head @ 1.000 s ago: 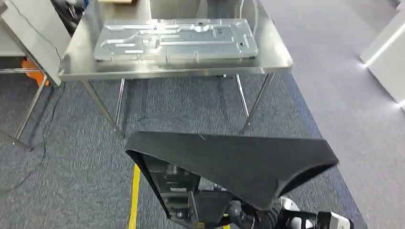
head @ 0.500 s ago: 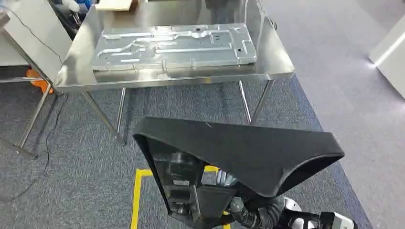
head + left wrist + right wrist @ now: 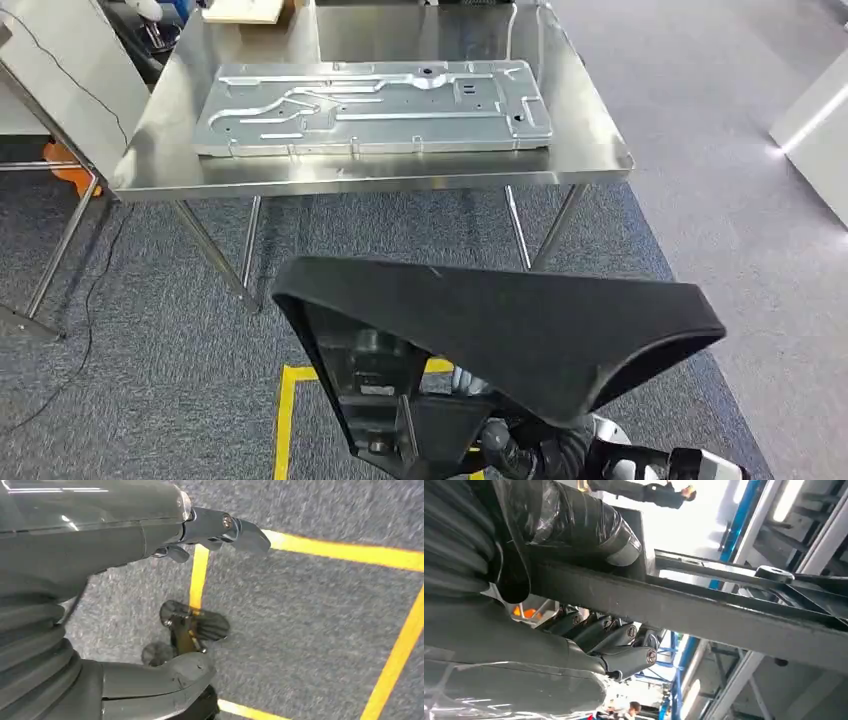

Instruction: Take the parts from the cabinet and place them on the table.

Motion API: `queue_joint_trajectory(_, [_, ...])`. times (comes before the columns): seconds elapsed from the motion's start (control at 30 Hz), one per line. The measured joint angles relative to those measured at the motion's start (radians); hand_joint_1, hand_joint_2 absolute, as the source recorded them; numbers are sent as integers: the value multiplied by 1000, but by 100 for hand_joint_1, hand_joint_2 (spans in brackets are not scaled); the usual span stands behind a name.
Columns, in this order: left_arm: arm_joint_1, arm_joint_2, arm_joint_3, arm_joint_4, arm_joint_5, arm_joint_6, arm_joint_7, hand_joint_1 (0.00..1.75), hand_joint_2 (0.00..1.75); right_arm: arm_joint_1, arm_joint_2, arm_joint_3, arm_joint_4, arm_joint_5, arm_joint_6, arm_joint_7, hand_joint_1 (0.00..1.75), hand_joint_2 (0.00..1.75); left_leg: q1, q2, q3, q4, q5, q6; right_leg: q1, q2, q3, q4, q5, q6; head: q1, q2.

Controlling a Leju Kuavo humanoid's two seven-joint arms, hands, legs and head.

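Bright even indoor light, glare on the steel table (image 3: 590,150), blown-out backlight and blur in wrist views

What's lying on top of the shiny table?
A big flat metal panel lies on the table, with a pale board at the far edge. The tabletop beneath the panel is covered.

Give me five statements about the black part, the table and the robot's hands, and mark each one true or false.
1. The black part already lies on the steel table. False: it is held off the table, above the carpet.
2. A large stamped metal panel lies flat on the table. True.
3. The right hand grips the black part. True.
4. The left hand holds a part. False: it holds nothing, its fingers apart above the carpet.
5. Yellow tape lines mark the carpet. True.
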Motion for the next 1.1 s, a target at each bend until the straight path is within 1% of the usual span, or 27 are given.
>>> queue_joint_trajectory(0.03, [1, 0, 0, 0, 0, 1, 0, 0, 175, 1, 0, 0, 0, 0, 0, -1, 143, 175, -1, -1, 6, 0, -5, -1, -1, 0, -31, 31, 9, 0, 0, 0])
queue_joint_trajectory(0.07, [2, 0, 0, 0, 1, 2, 0, 0, 175, 2, 0, 0, 0, 0, 0, -2, 143, 175, -1, -2, 15, 0, -12, -2, -1, 0, -38, 15, 42, -1, 0, 0])
queue_joint_trajectory(0.1, [3, 0, 0, 0, 2, 3, 0, 0, 175, 2, 0, 0, 0, 0, -2, -5, 143, 175, -1, -4, 28, 0, -20, -3, -1, 0, -21, -50, 103, -4, 0, 0])
queue_joint_trajectory(0.13, [3, 0, 0, 0, 2, 5, 0, 0, 175, 3, 0, 0, 0, 3, -8, -10, 143, 175, -2, -5, 43, 0, -29, -6, 0, 0, 12, -140, 169, -10, 0, 0])
queue_joint_trajectory(0.17, [3, 0, 0, 0, 2, 5, 0, 0, 175, 3, 0, 0, -2, 5, -16, -14, 143, 175, -2, -6, 57, -2, -38, -10, 3, 0, 42, -231, 222, -19, 0, 0])
queue_joint_trajectory(0.2, [2, -1, 1, 0, 2, 5, 0, 0, 175, 5, 0, -2, -3, 6, -20, -19, 143, 175, -5, -6, 61, -7, -43, -16, 14, 0, 54, -237, 201, -25, 0, 0])
queue_joint_trajectory(0.23, [1, -1, 1, 0, 2, 5, 0, 0, 175, 7, 0, -3, -10, 8, -23, -23, 143, 175, -3, -9, 60, -5, -46, -22, 15, -1, 65, -263, 198, -33, 1, 0])
queue_joint_trajectory(0.3, [1, -1, 2, 0, 2, 5, 0, 0, 175, 11, 0, -6, -16, 9, -26, -27, 143, 175, -2, -4, 61, -17, -48, -30, 16, 3, 66, -271, 187, -39, 0, 0])
queue_joint_trajectory(0.33, [0, -1, 2, 0, 3, 6, 0, 0, 175, 12, 0, -8, -20, 8, -26, -28, 143, 175, -4, -3, 68, -25, -49, -36, 14, 5, 71, -280, 187, -41, 0, 0])
queue_joint_trajectory(0.37, [0, -1, 2, 0, 4, 6, 0, 0, 175, 13, 0, -10, -25, 8, -26, -28, 143, 175, -4, -1, 75, -19, -57, -41, -1, 3, 87, -296, 190, -45, 0, 0])
queue_joint_trajectory(0.4, [-1, -1, 2, 0, 5, 6, 0, 0, 175, 12, 0, -11, -28, 7, -23, -29, 143, 175, -4, 0, 65, 12, -69, -46, 1, 3, 99, -304, 188, -51, 0, 0])
queue_joint_trajectory(0.47, [-1, 0, 3, 0, 4, 5, 0, 0, 175, 12, 0, -15, -29, 3, -20, -28, 143, 175, -2, 0, -18, 157, -136, -53, 2, -1, 106, -305, 179, -58, 0, 0])
queue_joint_trajectory(0.5, [1, 0, 3, 0, 4, 5, 0, 0, 175, 13, 0, -16, -29, 2, -19, -26, 143, 175, -2, 0, -71, 241, -162, -56, 2, -2, 111, -305, 173, -60, 0, 0])
queue_joint_trajectory(0.53, [4, 1, 3, 0, 4, 5, 0, 0, 175, 13, 0, -18, -29, 0, -17, -26, 143, 175, -1, 0, -109, 292, -165, -59, 3, -1, 115, -303, 167, -60, 0, 0])
queue_joint_trajectory(0.57, [7, 1, 4, 0, 4, 5, 0, 0, 175, 13, 0, -19, -29, -2, -15, -26, 143, 175, -1, 0, -122, 292, -141, -60, 2, 0, 121, -301, 161, -59, 0, 0])
queue_joint_trajectory(0.6, [7, 2, 4, 0, 3, 4, -1, 0, 175, 14, 0, -21, -29, -3, -14, -26, 143, 175, 0, 0, -111, 243, -89, -60, 2, 1, 133, -299, 152, -56, 0, 0])
queue_joint_trajectory(0.67, [7, 2, 3, 0, 0, 4, -2, 0, 175, 14, 0, -25, -29, -4, -14, -26, 143, 175, 2, 2, -51, 78, 30, -58, 0, 1, 163, -298, 133, -48, 0, 0])
queue_joint_trajectory(0.7, [9, 3, 4, 0, -1, 4, -2, 0, 175, 14, 0, -26, -29, -5, -14, -26, 143, 175, 2, 2, -28, 33, 40, -55, 0, 0, 172, -301, 123, -42, 0, 0])
queue_joint_trajectory(0.73, [8, 2, 4, 0, -1, 3, -3, 0, 175, 12, 0, -27, -30, -6, -14, -24, 143, 175, -6, 2, -19, 15, 31, -53, 6, 2, 170, -296, 118, -34, 0, 0])
queue_joint_trajectory(0.77, [6, 3, 4, 0, -2, 1, -3, 0, 175, 14, 0, -28, -31, -6, -13, -23, 143, 175, -5, 0, -19, 13, 24, -39, 6, 2, 168, -299, 119, -29, 0, 0])
queue_joint_trajectory(0.83, [8, 3, 4, 0, -2, -1, -7, 0, 175, 15, 0, -32, -31, -6, -11, -21, 143, 175, -7, 0, -20, 8, 20, -30, 6, 1, 171, -308, 118, -22, 0, 0])
queue_joint_trajectory(0.9, [8, 3, 4, 0, -2, -3, -9, 0, 175, 16, 0, -34, -33, -6, -11, -19, 143, 175, 1, -1, -4, -4, 19, -13, 2, 1, 175, -284, 100, -10, 1, 0])
queue_joint_trajectory(0.93, [7, 3, 4, 0, -2, -3, -10, 0, 175, 15, 0, -36, -34, -6, -11, -20, 143, 175, 1, 1, 0, -4, 15, -6, 3, 0, 144, -226, 73, -7, 1, 0])
queue_joint_trajectory(1.0, [6, 3, 4, 0, -2, -3, -11, 0, 175, 21, 0, -39, -33, -7, -11, -19, 143, 175, -2, 1, 5, -4, 6, 1, -1, 0, 38, -49, 6, 0, 0, 0])
queue_joint_trajectory(1.03, [6, 3, 4, 0, -2, -3, -12, 0, 175, 25, 0, -41, -33, -8, -10, -19, 143, 175, -3, 1, 8, -4, 1, 1, -2, 0, -13, 20, -7, 1, 1, 0])
queue_joint_trajectory(1.07, [7, 3, 4, 0, -2, -3, -12, 0, 175, 27, -1, -42, -33, -8, -10, -19, 143, 175, -3, -1, 16, -4, -4, 0, -1, 0, -39, 40, 11, 0, 0, 0])
queue_joint_trajectory(1.1, [8, 3, 4, 0, -2, -3, -12, 0, 175, 28, -1, -42, -33, -8, -6, -19, 143, 175, -4, -2, 27, -4, -11, -2, -1, 0, -38, 9, 54, -2, 1, 0])
